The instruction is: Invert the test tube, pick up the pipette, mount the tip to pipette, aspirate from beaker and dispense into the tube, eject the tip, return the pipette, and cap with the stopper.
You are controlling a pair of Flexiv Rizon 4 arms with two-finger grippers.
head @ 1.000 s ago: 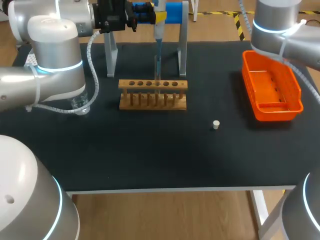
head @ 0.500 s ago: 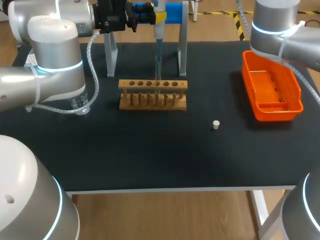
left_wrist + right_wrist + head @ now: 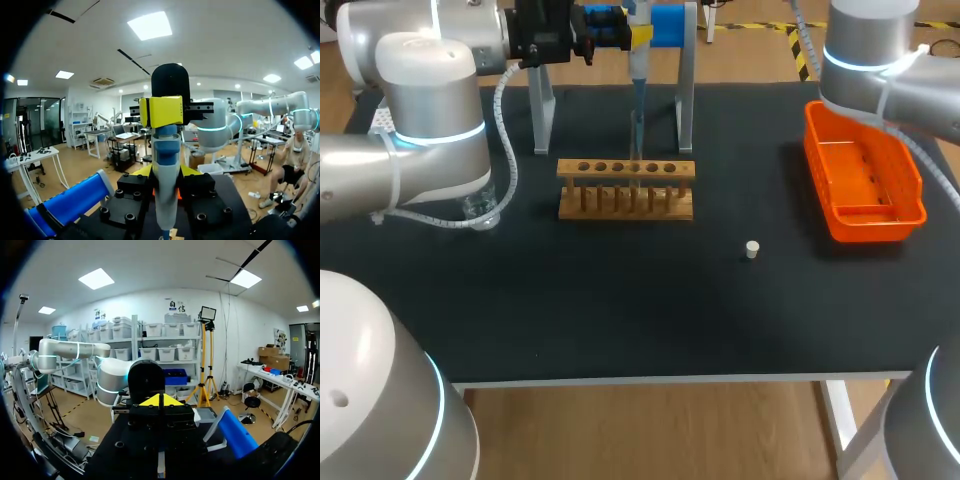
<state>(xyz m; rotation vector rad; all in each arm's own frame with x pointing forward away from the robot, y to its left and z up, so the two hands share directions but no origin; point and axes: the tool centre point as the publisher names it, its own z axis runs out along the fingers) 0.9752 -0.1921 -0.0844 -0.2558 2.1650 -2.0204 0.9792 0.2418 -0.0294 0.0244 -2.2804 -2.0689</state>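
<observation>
— Where is the pipette [image 3: 638, 62]?
— Upright at the back of the bench [image 3: 620, 310], in front of the grey stand [image 3: 687, 100] with the blue bar [image 3: 665, 22]. It has a yellow block on top, then a pale grey-blue barrel narrowing to a thin clear end.
— And that end?
— It points straight down at the row of holes in the wooden rack [image 3: 626, 200]. I cannot tell from here whether it goes into a tube.
— What holds it?
— The left gripper [image 3: 165, 171]. Its fingers press on the barrel from both sides, with the yellow tips just peeking out on either side. The left arm [image 3: 430, 110] comes in from the side with its elbow bent and its wrist level, up by the stand.
— The other one?
— The right arm [image 3: 875, 55] is raised over the orange basket [image 3: 870, 228]. The right gripper [image 3: 161, 401] has its yellow tips closed together with nothing between them.
— Beaker, stopper?
— The glass beaker [image 3: 480, 210] stands half hidden behind the left arm's elbow. The small white stopper [image 3: 752, 249] lies alone on the bench, between rack and basket, well apart from both.
</observation>
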